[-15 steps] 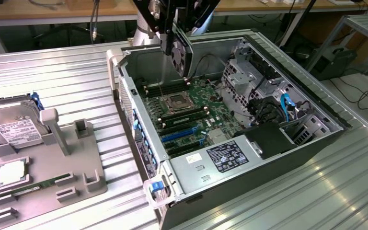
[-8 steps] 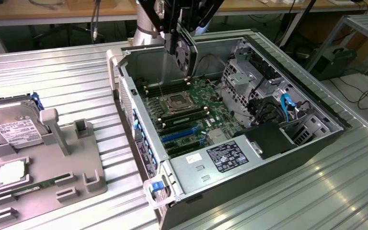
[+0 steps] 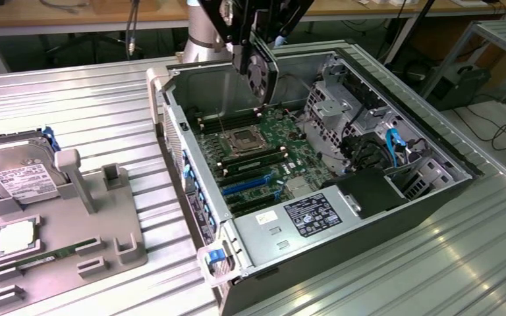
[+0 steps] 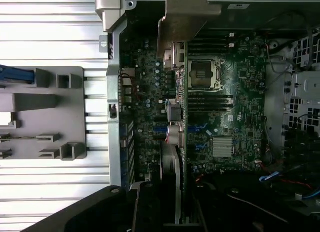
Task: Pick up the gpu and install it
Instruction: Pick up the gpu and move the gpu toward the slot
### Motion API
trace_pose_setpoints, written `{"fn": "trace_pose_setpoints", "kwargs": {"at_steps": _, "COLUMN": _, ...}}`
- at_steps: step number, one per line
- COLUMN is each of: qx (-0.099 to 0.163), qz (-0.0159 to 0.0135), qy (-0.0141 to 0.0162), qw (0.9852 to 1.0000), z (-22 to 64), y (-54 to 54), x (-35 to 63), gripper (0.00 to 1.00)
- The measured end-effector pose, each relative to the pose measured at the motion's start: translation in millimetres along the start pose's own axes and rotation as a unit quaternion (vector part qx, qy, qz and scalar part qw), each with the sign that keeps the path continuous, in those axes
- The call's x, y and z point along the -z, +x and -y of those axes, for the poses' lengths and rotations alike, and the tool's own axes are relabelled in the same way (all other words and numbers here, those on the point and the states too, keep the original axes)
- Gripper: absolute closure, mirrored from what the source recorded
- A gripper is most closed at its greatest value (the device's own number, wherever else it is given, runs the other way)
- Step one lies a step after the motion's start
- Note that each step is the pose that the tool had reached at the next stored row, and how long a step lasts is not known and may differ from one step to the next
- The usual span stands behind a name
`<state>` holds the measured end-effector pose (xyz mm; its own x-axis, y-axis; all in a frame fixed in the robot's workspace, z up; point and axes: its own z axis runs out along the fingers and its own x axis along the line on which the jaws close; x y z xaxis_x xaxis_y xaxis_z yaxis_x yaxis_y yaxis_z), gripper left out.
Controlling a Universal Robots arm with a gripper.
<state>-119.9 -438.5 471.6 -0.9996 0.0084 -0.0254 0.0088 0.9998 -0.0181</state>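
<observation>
Pincer [image 3: 255, 39] clamped on gpu [image 3: 260, 71], thin card upright at top centre of exterior view, black round fan showing, above open PC case [image 3: 433, 155] w/ green mobo [image 3: 257, 155]; ribbed metal bench [image 3: 77, 99].

Open gap between gpu [image 3: 257, 69] and motherboard [image 3: 275, 128]
</observation>
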Motion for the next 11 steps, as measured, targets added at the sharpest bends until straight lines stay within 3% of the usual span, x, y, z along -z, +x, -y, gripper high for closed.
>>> {"fn": "trace_pose_setpoints", "kwargs": {"at_steps": 11, "qx": 0.000, "qz": 0.0000, "qy": 0.0000, "qw": 1.0000, "z": -0.1, "y": -9.6, "x": -0.2, "gripper": 0.72}}
